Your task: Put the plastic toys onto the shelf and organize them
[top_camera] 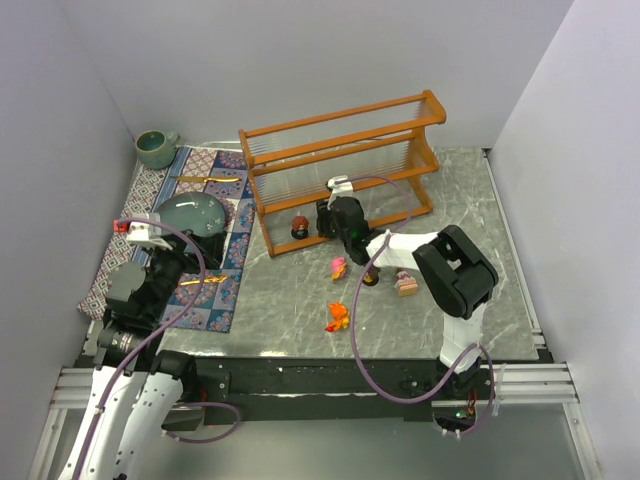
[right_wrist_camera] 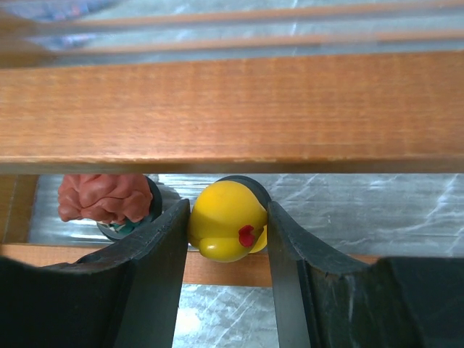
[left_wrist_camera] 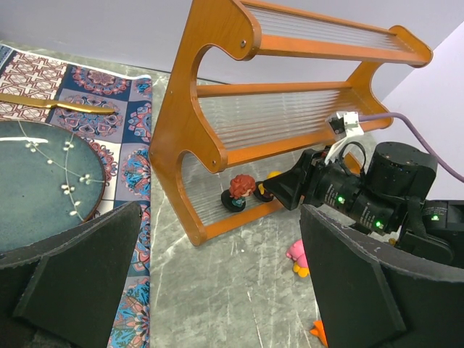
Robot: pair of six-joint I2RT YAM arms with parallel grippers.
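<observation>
Nearest the overhead camera we noted the arm bases (top_camera: 462,372) at the near edge of the table (top_camera: 440,330). At the far side the shelf (top_camera: 340,123) stood upright; we saw no toys on its upper two tiers. The left gripper (left_wrist_camera: 221,239) hung spread wide and empty. The right gripper (right_wrist_camera: 226,210) reached under a shelf rail, clamped on the yellow figurine (right_wrist_camera: 221,233) at the bottom tier, just beside the red-haired figurine (right_wrist_camera: 105,197) standing there. A pink toy (top_camera: 339,267) and an orange toy (top_camera: 337,317) lay loose on the table, with others near.

Step judged: seating the yellow figurine. We could not tell whether its base touched the slats. The next move calls for lowering, releasing, then backing straight out, clear of the neighbour and the rail.
</observation>
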